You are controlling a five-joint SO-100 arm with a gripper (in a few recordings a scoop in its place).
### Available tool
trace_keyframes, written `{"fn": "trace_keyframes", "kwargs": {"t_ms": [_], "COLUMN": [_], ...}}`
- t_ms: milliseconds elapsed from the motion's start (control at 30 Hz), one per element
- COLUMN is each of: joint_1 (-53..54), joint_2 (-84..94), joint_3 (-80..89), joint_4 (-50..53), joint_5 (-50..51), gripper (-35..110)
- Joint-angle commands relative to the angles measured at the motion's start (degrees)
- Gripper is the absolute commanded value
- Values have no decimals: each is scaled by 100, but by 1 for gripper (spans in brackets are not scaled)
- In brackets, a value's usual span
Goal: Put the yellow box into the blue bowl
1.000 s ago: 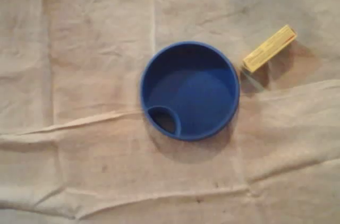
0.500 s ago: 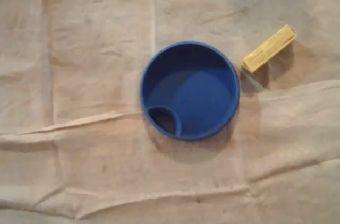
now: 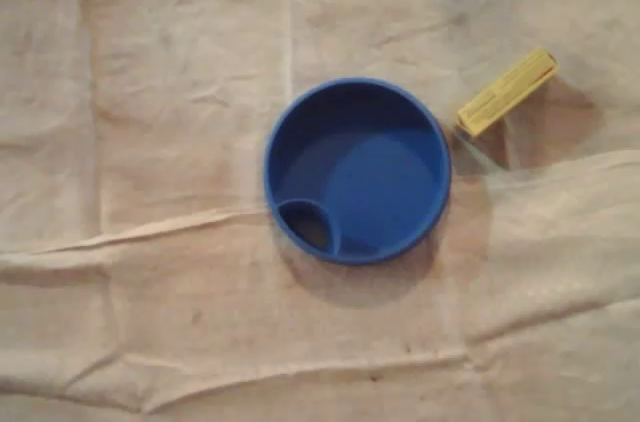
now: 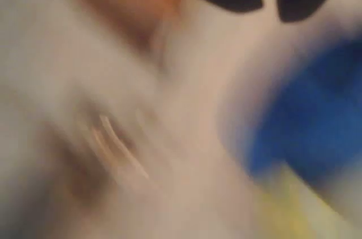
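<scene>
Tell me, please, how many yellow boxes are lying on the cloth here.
1. The yellow box lies on the cloth just right of the blue bowl in the overhead view, outside it. The bowl's inside is fully visible, so none seems hidden.

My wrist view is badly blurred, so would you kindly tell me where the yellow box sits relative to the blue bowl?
Observer: In the overhead view the yellow box lies on the cloth close beside the blue bowl, at its upper-right rim and outside it.
Operator: Thank you; is anything inside the bowl?
Observer: No loose item, just a small rounded compartment at its lower left.
Operator: How is the box turned?
Observer: Slanted, its far end pointing up and right, away from the bowl.
</scene>
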State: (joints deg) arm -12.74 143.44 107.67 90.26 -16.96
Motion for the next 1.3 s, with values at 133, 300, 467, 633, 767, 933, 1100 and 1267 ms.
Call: {"fn": "trace_keyframes", "kwargs": {"t_ms": [133,300,467,633,767,933,1100,1267], "joint_1": [-149,-193,-211,-211,-211,-211,-211,-193], "joint_2": [-1230,-1828,-2681,-3832,-4562,-4869,-4931,-4931], "joint_3": [-141,-457,-1468,-2329,-2725,-2900,-2839,-2812], "joint_4": [-141,-149,-141,-44,-44,-44,-44,-44], "joint_5": [-659,-888,-861,-879,-896,-905,-993,-1178], "gripper": [0,0,1,11,20,27,30,30]}}
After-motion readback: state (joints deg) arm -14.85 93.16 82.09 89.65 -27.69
